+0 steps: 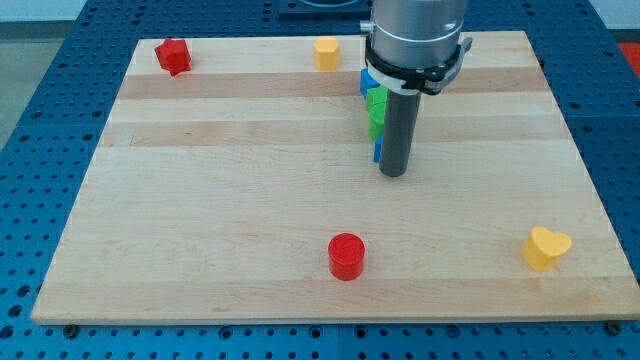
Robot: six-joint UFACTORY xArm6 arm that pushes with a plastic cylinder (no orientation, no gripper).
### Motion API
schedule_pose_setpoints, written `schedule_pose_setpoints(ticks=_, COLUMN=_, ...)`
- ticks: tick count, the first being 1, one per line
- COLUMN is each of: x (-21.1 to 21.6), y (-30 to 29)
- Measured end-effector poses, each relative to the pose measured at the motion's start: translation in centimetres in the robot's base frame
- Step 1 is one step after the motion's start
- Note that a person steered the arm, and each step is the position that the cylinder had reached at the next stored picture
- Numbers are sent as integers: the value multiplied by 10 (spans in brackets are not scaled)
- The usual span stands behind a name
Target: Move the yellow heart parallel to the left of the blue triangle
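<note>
The yellow heart lies near the board's bottom right corner. My tip rests on the board a little right of centre, far up and left of the heart. Just left of the rod, partly hidden behind it, stand a blue block at the top, green blocks below it, and a sliver of another blue block at the rod's lower left. Their shapes cannot be made out, so I cannot tell which is the blue triangle.
A red block sits at the board's top left corner. A yellow block sits at the top edge near the middle. A red cylinder stands near the bottom edge at the middle. The wooden board lies on a blue perforated table.
</note>
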State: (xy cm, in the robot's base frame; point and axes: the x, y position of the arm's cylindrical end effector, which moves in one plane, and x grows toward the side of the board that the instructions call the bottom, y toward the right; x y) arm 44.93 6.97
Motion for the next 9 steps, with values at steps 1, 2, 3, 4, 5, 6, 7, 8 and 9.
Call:
schedule_pose_setpoints(ticks=1, x=0, y=0)
schedule_pose_setpoints(ticks=2, x=7, y=-11)
schedule_pose_setpoints(ticks=3, x=19, y=-24)
schedule_pose_setpoints(ticks=4, x=25, y=-11)
schedule_pose_setpoints(ticks=5, x=25, y=43)
schedule_pose_setpoints(ticks=6, x=25, y=95)
schedule_pose_setpoints(ticks=7, x=32, y=132)
schedule_pose_setpoints(ticks=8, x=46, y=151)
schedule_pose_setpoints(ticks=9, x=57, y=170)
